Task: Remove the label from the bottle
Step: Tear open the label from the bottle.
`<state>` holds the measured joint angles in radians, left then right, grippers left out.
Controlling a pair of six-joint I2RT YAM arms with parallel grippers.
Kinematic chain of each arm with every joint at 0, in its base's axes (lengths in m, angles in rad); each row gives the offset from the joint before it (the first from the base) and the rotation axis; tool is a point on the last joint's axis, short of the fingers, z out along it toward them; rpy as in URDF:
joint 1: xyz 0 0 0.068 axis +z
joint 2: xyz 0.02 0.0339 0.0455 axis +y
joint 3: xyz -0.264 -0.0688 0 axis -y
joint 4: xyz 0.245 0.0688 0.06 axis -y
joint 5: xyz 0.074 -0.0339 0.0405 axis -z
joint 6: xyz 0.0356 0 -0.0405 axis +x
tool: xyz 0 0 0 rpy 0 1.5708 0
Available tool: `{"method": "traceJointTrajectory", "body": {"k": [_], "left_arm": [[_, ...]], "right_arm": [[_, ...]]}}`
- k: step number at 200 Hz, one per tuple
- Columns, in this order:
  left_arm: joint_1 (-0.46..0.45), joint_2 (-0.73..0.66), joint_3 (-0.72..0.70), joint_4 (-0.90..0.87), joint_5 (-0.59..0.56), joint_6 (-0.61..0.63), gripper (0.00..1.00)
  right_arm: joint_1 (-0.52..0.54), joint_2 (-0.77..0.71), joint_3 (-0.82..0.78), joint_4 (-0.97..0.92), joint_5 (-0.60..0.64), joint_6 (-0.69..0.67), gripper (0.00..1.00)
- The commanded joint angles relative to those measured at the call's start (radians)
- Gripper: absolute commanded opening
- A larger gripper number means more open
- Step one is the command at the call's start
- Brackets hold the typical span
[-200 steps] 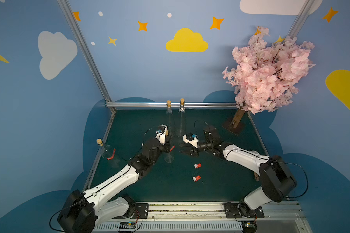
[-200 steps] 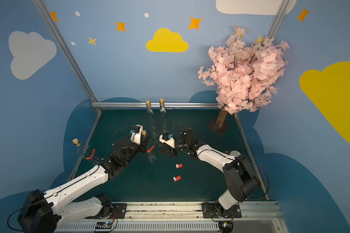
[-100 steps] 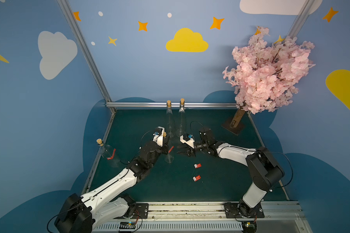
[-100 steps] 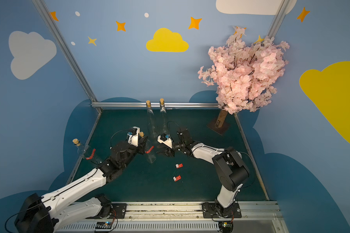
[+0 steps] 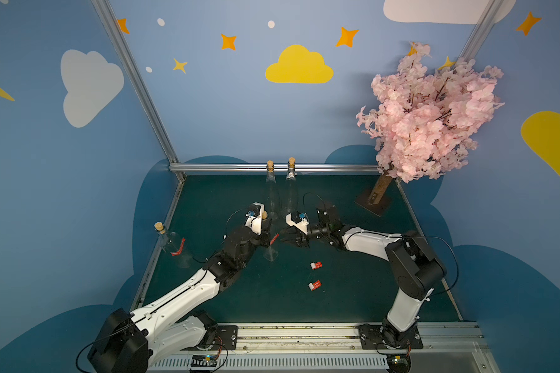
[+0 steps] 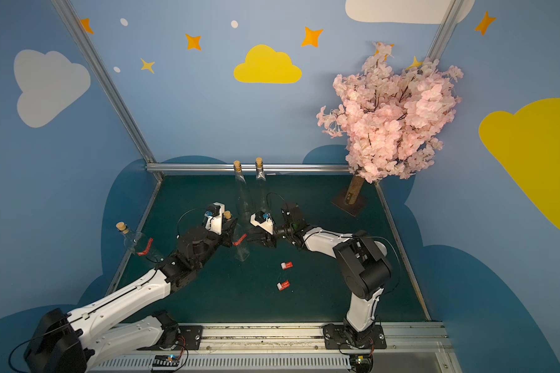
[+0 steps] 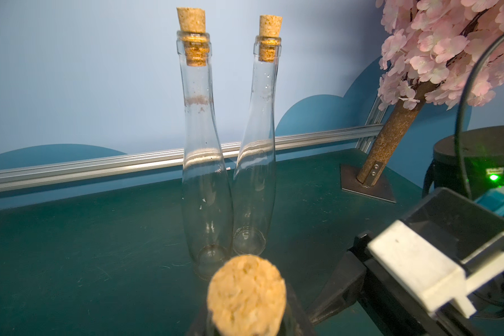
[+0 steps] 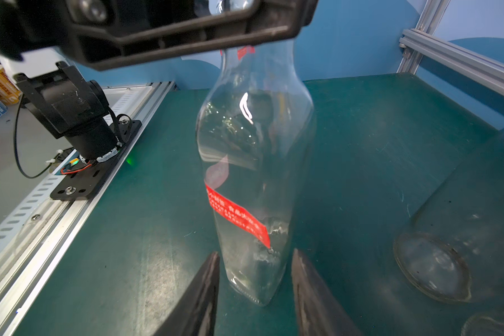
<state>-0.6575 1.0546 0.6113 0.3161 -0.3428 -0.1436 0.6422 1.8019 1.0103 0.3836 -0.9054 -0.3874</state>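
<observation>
On the counter (image 5: 353,300), two bare bottles (image 5: 272,193) stand at the back and a labelled bottle (image 5: 172,243) waits at the side. The bottle (image 5: 271,250) being worked on leans mid-counter, its neck clamped by the left hand (image 5: 266,227). The right hand (image 5: 284,235) is half open and empty, just beside the bottle's lower body. The label (image 8: 236,215) is still on the glass, so peeling seems not yet begun. Two peeled labels (image 5: 316,265) lie nearby. Over the last second the right hand has moved in closer.
</observation>
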Motion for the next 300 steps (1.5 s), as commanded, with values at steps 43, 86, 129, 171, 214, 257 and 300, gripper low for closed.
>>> {"method": "traceJointTrajectory", "body": {"k": [43, 86, 129, 171, 214, 257, 300], "left_arm": [[-0.006, 0.016, 0.002, -0.001, 0.027, 0.000, 0.03], [-0.006, 0.015, -0.001, 0.003, 0.031, 0.004, 0.03], [-0.006, 0.012, -0.001, 0.007, 0.033, 0.009, 0.03], [-0.007, 0.011, -0.001, 0.005, 0.035, 0.009, 0.03], [-0.007, 0.010, -0.001, 0.005, 0.039, 0.009, 0.03], [-0.007, 0.010, 0.002, 0.003, 0.039, 0.010, 0.03], [-0.007, 0.007, 0.002, 0.002, 0.044, 0.010, 0.03]], "right_arm": [[0.003, 0.037, 0.040, 0.078, -0.054, 0.045, 0.39], [0.007, 0.043, 0.040, 0.089, -0.072, 0.057, 0.36], [0.010, 0.050, 0.038, 0.088, -0.076, 0.060, 0.34], [0.013, 0.050, 0.038, 0.084, -0.081, 0.064, 0.31], [0.013, 0.056, 0.041, 0.082, -0.082, 0.067, 0.27], [0.013, 0.057, 0.043, 0.075, -0.083, 0.068, 0.20], [0.013, 0.051, 0.042, 0.065, -0.087, 0.068, 0.15]]}}
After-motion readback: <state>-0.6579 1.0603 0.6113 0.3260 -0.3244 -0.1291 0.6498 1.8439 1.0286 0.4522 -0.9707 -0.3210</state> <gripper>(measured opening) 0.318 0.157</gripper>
